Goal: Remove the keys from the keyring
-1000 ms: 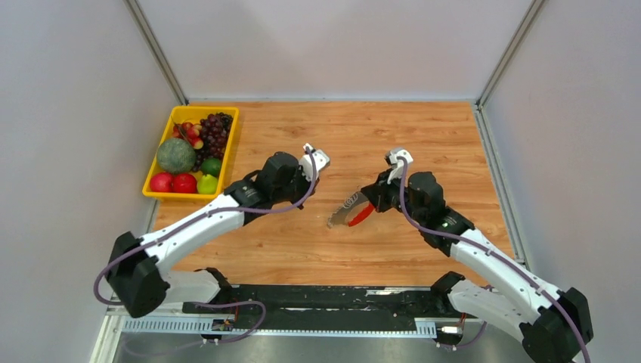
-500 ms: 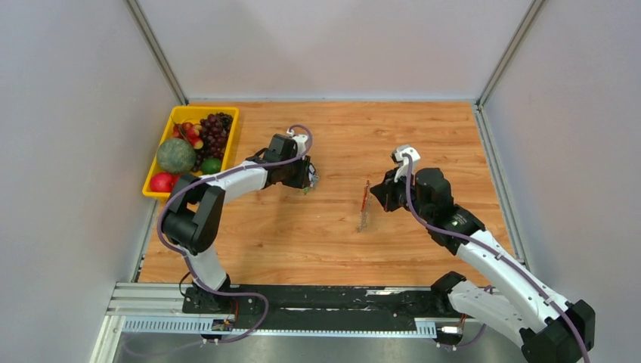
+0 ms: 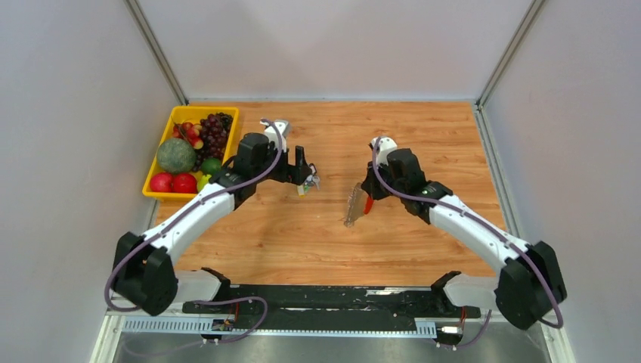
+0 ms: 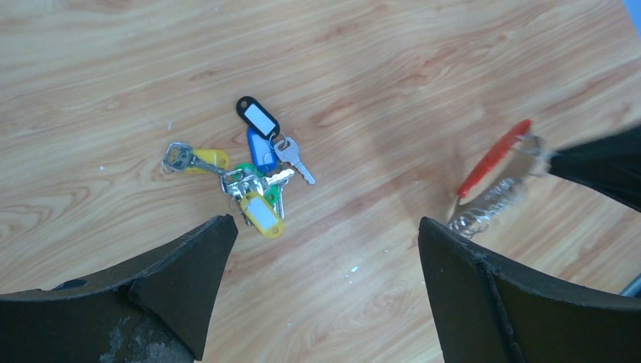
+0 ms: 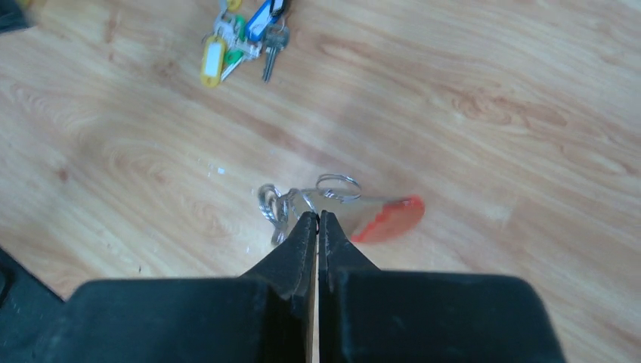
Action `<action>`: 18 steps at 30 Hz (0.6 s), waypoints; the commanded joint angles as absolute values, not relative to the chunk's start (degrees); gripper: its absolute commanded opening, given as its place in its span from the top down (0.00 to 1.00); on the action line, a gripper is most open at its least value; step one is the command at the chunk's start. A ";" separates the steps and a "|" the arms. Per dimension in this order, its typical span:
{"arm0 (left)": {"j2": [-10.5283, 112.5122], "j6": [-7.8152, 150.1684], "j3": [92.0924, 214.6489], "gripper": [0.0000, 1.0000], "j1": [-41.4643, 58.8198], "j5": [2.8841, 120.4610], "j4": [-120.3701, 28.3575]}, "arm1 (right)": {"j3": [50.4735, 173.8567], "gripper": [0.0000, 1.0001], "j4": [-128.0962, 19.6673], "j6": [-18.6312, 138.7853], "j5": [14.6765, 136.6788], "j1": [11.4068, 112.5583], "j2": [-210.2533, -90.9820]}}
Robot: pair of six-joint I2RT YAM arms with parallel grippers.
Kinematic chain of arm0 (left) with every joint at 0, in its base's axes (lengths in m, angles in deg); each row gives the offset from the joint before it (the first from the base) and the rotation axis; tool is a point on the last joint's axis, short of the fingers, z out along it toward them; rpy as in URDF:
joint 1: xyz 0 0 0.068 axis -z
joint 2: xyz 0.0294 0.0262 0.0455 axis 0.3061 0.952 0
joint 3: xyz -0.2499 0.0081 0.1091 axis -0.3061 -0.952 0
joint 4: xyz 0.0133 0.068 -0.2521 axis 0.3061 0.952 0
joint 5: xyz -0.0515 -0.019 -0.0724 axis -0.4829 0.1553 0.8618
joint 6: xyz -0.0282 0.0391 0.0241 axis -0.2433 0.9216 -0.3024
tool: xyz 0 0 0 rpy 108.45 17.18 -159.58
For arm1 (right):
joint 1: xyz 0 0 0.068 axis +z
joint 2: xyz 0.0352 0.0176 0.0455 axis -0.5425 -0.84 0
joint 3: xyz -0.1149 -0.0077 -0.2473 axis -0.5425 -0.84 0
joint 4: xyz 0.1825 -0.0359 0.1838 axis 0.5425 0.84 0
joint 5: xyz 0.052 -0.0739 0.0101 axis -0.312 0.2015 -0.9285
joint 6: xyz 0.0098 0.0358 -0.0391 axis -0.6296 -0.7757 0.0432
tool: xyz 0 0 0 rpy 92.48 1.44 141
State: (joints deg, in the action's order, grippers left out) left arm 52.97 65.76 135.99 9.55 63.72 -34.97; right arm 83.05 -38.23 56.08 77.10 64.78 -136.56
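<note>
Over the wooden table (image 3: 438,136), right gripper (image 5: 317,215) clamps the keyring (image 5: 389,218); left gripper (image 4: 323,227) stands wide apart.

Smooth wood-grain table (image 4: 113,76); shiny metal keys (image 4: 487,208); glossy red keyring (image 4: 495,155).

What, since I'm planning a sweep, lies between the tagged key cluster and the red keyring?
Bare table between key cluster and keyring, in left wrist view.

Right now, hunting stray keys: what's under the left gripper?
A tagged key cluster lies on the table below the open left gripper. Its fingers hide the wood beneath them.
</note>
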 commanded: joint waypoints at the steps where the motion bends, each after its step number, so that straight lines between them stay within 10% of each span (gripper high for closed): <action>1: 44.41 61.94 132.38 0.00 9.62 61.39 -33.78 | 88.96 0.96 -44.60 56.13 80.17 62.97 -146.21; 5: 35.75 56.90 126.87 0.00 9.66 57.99 -35.50 | 94.44 0.43 -44.98 53.02 86.02 61.79 -152.17; 18: 20.68 56.05 133.02 0.00 9.68 34.98 -13.26 | 86.20 0.00 -45.27 50.71 97.85 61.82 -127.15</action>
State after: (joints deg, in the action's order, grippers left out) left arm 23.55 56.17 128.47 9.55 45.82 -22.36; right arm 89.89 -43.32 50.77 94.61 61.91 -137.89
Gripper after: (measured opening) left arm 0.998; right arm 0.950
